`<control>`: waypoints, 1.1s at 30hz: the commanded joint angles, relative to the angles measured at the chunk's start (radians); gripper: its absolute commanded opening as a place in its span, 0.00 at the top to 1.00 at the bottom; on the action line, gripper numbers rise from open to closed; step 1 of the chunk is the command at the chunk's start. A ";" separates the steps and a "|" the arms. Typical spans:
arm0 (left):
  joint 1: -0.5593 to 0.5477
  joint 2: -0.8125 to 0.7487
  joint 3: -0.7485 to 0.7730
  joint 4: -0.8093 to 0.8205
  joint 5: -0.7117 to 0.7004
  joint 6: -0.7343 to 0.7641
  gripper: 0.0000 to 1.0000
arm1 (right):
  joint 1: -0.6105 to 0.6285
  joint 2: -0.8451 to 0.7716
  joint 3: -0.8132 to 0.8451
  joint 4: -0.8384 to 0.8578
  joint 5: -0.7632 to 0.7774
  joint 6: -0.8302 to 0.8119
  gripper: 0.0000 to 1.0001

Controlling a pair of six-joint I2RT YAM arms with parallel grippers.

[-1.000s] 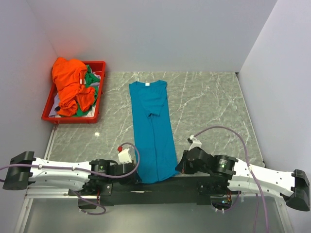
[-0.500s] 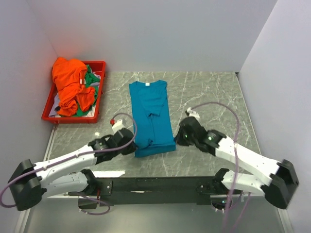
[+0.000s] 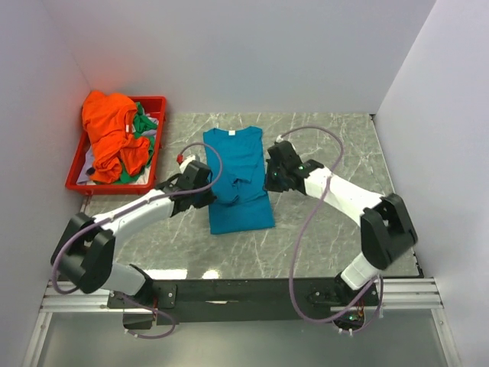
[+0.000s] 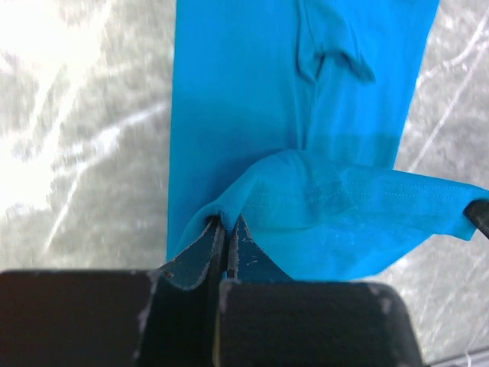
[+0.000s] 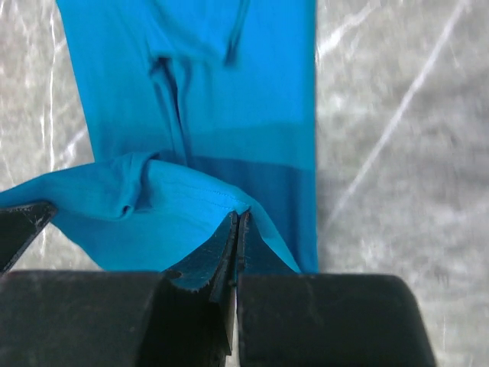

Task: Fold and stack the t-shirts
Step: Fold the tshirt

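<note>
The teal-blue t-shirt [image 3: 238,183] lies lengthwise on the marble table, collar at the far end, its bottom part doubled over towards the collar. My left gripper [image 3: 208,191] is shut on the left corner of the hem [image 4: 229,210]. On the other side, my right gripper [image 3: 269,180] is shut on the right hem corner [image 5: 243,208]. The hem hangs raised between the two grippers over the shirt's middle. The orange t-shirt [image 3: 111,131] and the green t-shirt [image 3: 144,130] lie crumpled in the red tray [image 3: 151,178].
The red tray stands at the table's far left corner. White walls close the left, back and right sides. Grey marble tabletop [image 3: 328,153] shows to the right of the shirt and near the front edge [image 3: 252,264].
Both grippers have carried the shirt's hem from the near edge of the table away towards the collar. The shirt now lies about two-thirds as long as when it lay flat.
</note>
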 commanded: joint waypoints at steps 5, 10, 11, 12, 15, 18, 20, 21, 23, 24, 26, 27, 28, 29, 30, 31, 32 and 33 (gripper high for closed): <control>0.076 0.118 0.128 0.042 0.065 0.077 0.99 | -0.049 0.143 0.170 0.004 -0.059 -0.060 1.00; 0.099 0.188 0.189 0.040 0.093 0.097 0.99 | -0.086 0.186 0.197 -0.001 -0.088 -0.071 1.00; 0.100 0.204 0.196 0.040 0.094 0.097 0.99 | -0.100 0.186 0.194 0.007 -0.093 -0.071 1.00; 0.102 0.212 0.200 0.040 0.097 0.098 1.00 | -0.103 0.188 0.192 0.011 -0.099 -0.071 1.00; 0.111 0.240 0.222 0.040 0.102 0.100 1.00 | -0.126 0.206 0.201 0.011 -0.119 -0.078 1.00; 0.120 0.264 0.240 0.037 0.104 0.100 0.99 | -0.141 0.231 0.229 0.002 -0.128 -0.089 1.00; 0.131 0.275 0.249 0.045 0.117 0.101 1.00 | -0.147 0.245 0.233 0.004 -0.137 -0.094 1.00; 0.134 0.280 0.254 0.048 0.123 0.106 1.00 | -0.153 0.249 0.240 0.004 -0.140 -0.098 1.00; 0.143 0.303 0.274 0.045 0.130 0.109 1.00 | -0.160 0.266 0.249 0.004 -0.146 -0.101 1.00; 0.146 0.309 0.283 0.042 0.133 0.115 1.00 | -0.164 0.272 0.258 0.005 -0.153 -0.104 1.00; 0.153 0.332 0.305 0.039 0.137 0.120 0.99 | -0.170 0.294 0.270 0.004 -0.157 -0.107 1.00; 0.153 0.340 0.312 0.034 0.137 0.120 0.99 | -0.173 0.300 0.285 0.002 -0.169 -0.112 1.00; 0.156 0.346 0.324 0.034 0.139 0.121 0.99 | -0.181 0.309 0.295 -0.001 -0.173 -0.113 1.00; 0.156 0.349 0.328 0.036 0.139 0.123 0.99 | -0.183 0.324 0.302 -0.007 -0.176 -0.117 1.00; 0.157 0.353 0.334 0.036 0.140 0.130 0.99 | -0.184 0.331 0.318 -0.009 -0.179 -0.121 1.00; 0.159 0.364 0.350 0.028 0.139 0.134 0.99 | -0.192 0.337 0.325 -0.010 -0.186 -0.123 1.00; 0.160 0.369 0.360 0.020 0.134 0.134 0.99 | -0.196 0.349 0.332 -0.013 -0.189 -0.124 0.96; 0.162 0.375 0.366 0.014 0.137 0.138 0.96 | -0.200 0.354 0.344 -0.013 -0.194 -0.127 0.93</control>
